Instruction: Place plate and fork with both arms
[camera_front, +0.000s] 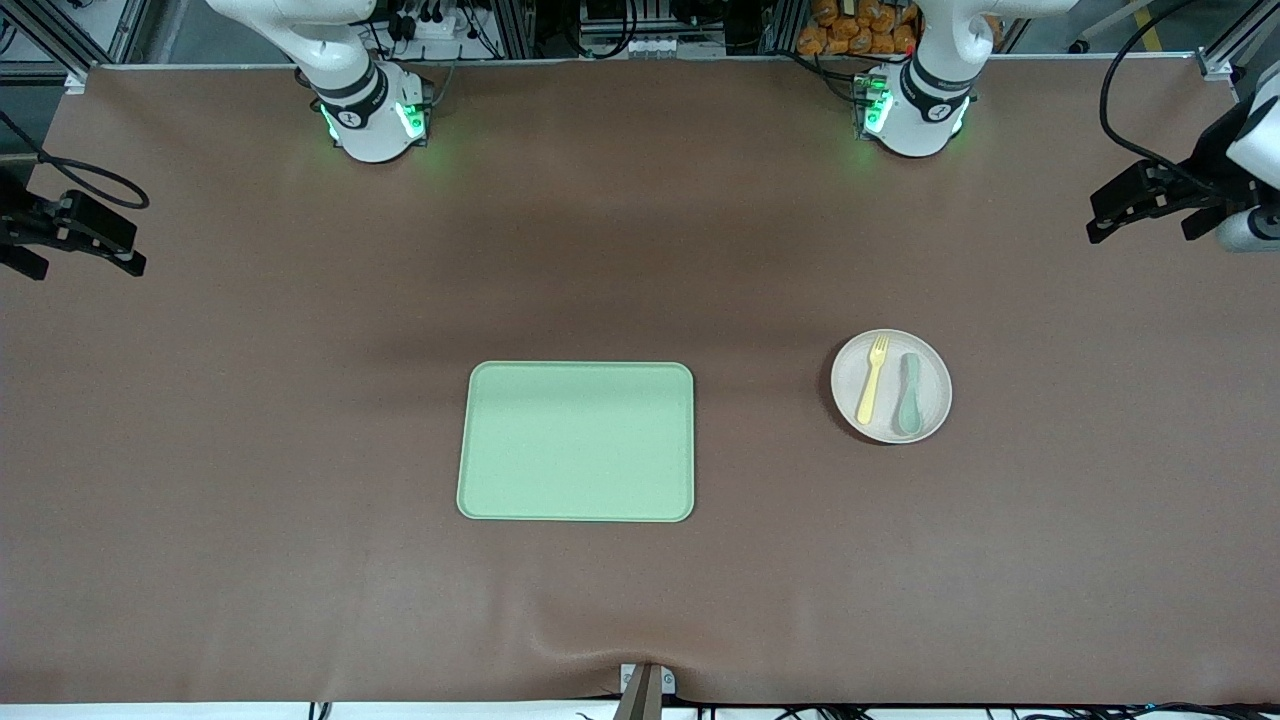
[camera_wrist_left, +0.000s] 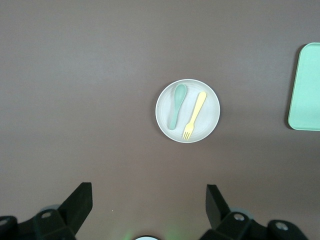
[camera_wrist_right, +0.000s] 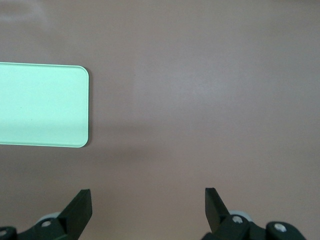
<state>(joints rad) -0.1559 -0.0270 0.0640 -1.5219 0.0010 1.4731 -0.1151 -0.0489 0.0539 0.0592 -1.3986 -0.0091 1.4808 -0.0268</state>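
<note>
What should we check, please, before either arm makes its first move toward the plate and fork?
1. Left gripper open and holding nothing: ok.
2. Right gripper open and holding nothing: ok.
3. Fork lying on the plate, reachable from above: ok.
4. Fork apart from the spoon lying beside it on the plate: ok, a narrow gap shows.
5. Tray flat on the table, with nothing on it: ok.
6. Both arms waiting up at the table's ends, over bare table: ok.
</note>
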